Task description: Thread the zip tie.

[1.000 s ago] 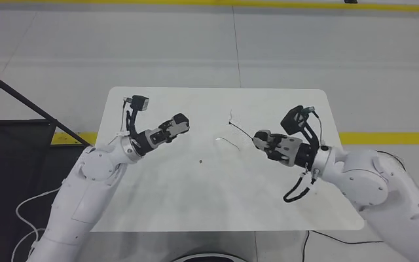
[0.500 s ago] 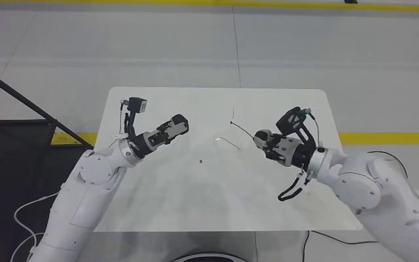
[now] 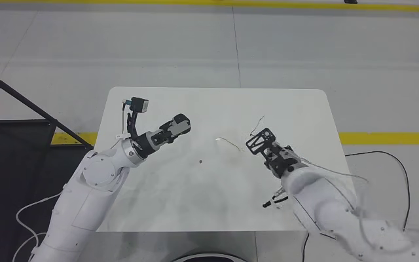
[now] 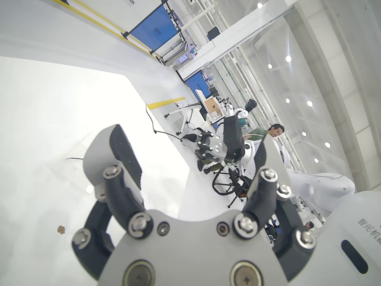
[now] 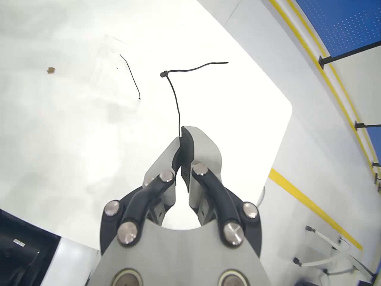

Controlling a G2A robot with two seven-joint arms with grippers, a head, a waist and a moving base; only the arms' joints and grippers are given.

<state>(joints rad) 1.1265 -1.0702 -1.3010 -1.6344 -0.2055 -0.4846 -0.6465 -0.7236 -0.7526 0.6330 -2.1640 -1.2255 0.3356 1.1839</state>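
Observation:
A black zip tie (image 5: 175,96) slants outward and down from the fingertips of my right gripper (image 5: 182,133), which is shut on its upper end. The tie's small head (image 5: 163,74) sits at a bend, and a further stretch (image 5: 205,65) runs off sideways. In the top view the zip tie (image 3: 257,122) is above the white table (image 3: 163,196) right of centre, held by my right gripper (image 3: 254,136). My left gripper (image 3: 180,123) hovers over the table's left half, open and holding nothing. The left wrist view shows its open fingers (image 4: 125,150) and the zip tie (image 4: 151,120) beyond them.
A second thin dark strip (image 3: 228,140) lies on the table between the grippers, on what looks like a clear wrapper (image 5: 119,78). A small brown crumb (image 3: 200,160) sits nearer the front. A yellow floor line (image 3: 373,138) runs past the table's right edge.
My right arm has swung round and its wrist has turned, carrying the zip tie slightly to the right and tilting it downward. The left arm has barely moved.

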